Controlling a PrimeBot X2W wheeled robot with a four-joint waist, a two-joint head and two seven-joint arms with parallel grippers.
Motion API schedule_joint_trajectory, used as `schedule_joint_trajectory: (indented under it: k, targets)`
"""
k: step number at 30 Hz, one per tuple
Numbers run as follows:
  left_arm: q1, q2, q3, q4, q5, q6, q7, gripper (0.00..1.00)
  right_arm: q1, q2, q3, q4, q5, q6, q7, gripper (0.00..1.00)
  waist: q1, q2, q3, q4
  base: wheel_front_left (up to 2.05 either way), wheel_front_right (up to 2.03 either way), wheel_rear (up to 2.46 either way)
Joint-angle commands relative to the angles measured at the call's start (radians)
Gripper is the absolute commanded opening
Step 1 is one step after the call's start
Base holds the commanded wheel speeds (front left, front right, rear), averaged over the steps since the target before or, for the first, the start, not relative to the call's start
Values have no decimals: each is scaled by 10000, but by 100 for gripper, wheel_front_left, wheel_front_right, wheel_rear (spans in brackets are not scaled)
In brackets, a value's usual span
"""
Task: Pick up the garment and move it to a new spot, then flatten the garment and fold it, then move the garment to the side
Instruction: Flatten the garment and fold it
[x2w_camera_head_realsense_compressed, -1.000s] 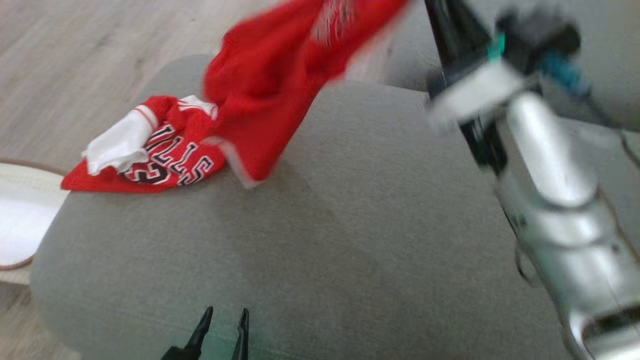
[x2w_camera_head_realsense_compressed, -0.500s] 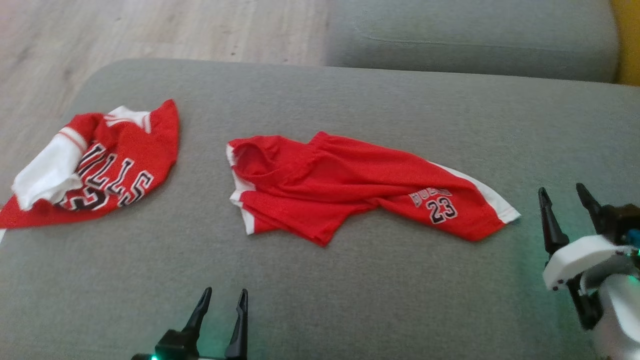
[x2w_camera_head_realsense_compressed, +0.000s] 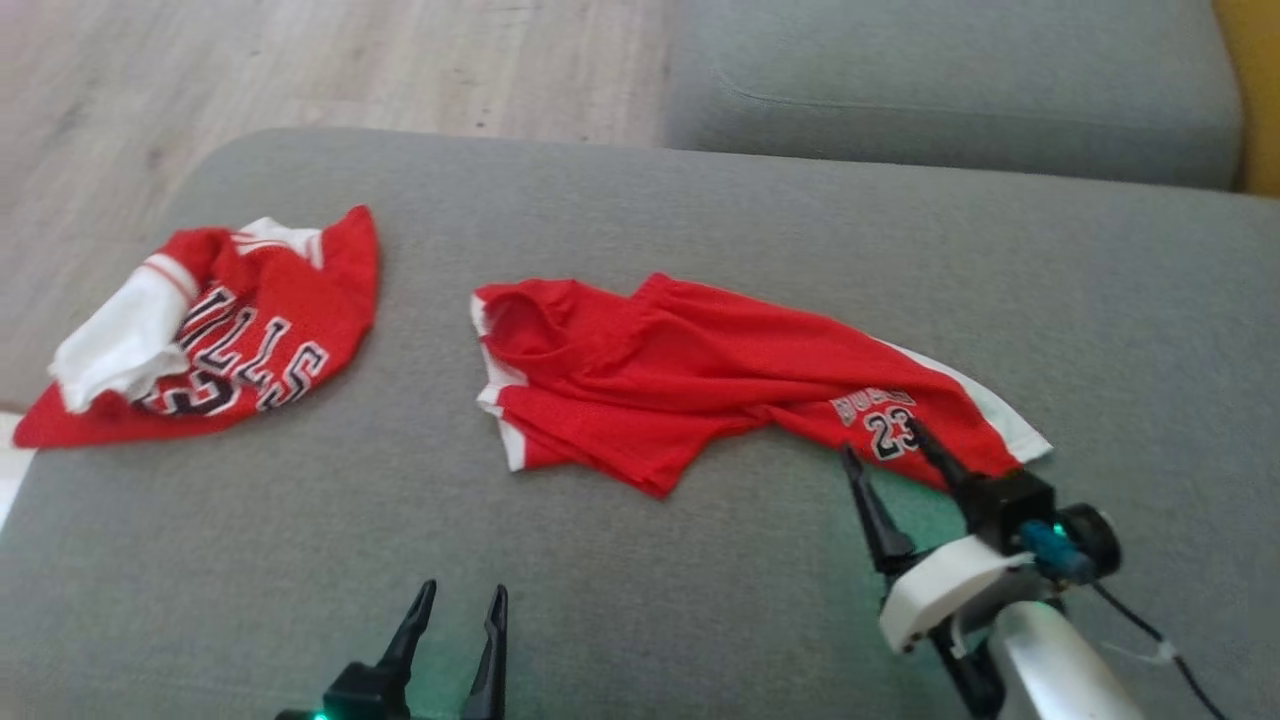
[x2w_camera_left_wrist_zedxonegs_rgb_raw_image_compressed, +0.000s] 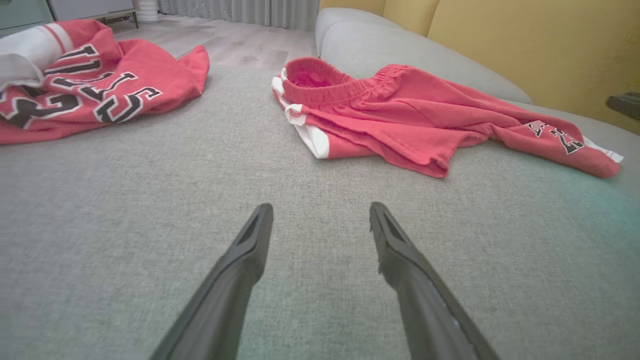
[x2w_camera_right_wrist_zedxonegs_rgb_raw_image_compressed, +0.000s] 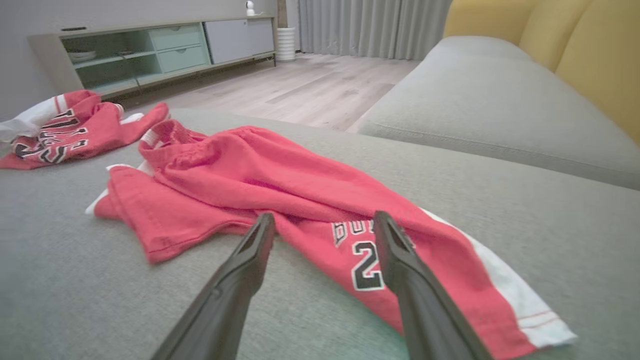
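We count two red garments on the grey sofa (x2w_camera_head_realsense_compressed: 640, 600): the shorts (x2w_camera_head_realsense_compressed: 700, 380), which are the task's piece, and a jersey (x2w_camera_head_realsense_compressed: 270, 330). The shorts lie crumpled about the middle of the seat. Their waistband is toward the jersey, and one leg stretches out the other way, with one white side stripe and one printed number, 23, near the hem. The jersey lies bunched well apart from the shorts, off their waistband end, with its black-and-white lettering up and a white part folded over it.

We count two pincers, both released. The right pincer (x2w_camera_head_realsense_compressed: 880, 440) is at the shorts' number end, its two fingers spread either side of the print. The tips are above the cloth, not touching it. The left pincer (x2w_camera_head_realsense_compressed: 464, 590) is on our side of the shorts, near their waistband end, its two fingers parted over bare sofa.

Beyond the shorts lies a second grey seat (x2w_camera_head_realsense_compressed: 950, 110), with two yellow cushions (x2w_camera_right_wrist_zedxonegs_rgb_raw_image_compressed: 600, 65) behind it and wood floor (x2w_camera_head_realsense_compressed: 350, 60) beside it.
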Motion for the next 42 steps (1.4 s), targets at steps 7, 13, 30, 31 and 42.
schedule_joint_trajectory:
  k: [7,13,30,31,42]
  targets:
    - [-139,-13,423,-173,198,-51,-53,100,-845,246,1150,483,309,-7,-65,100,0,0,-77,700,0,0,0]
    - [-288,-13,259,-185,184,-113,-53,100,-1428,304,2509,1239,696,-7,-65,100,0,0,113,1212,0,0,0]
    - [-481,-13,-49,-224,-52,10,-53,100,-2916,312,4384,3881,1709,-7,81,94,0,0,832,2312,0,0,0]
    - [-492,-13,-59,-238,-68,27,-53,100,-2959,312,4430,3930,1727,-7,71,93,0,0,859,2295,0,0,0]
    - [-618,-13,-25,-304,-154,131,-53,100,-3182,313,4077,3880,1822,-7,-54,0,0,0,769,1751,0,0,0]
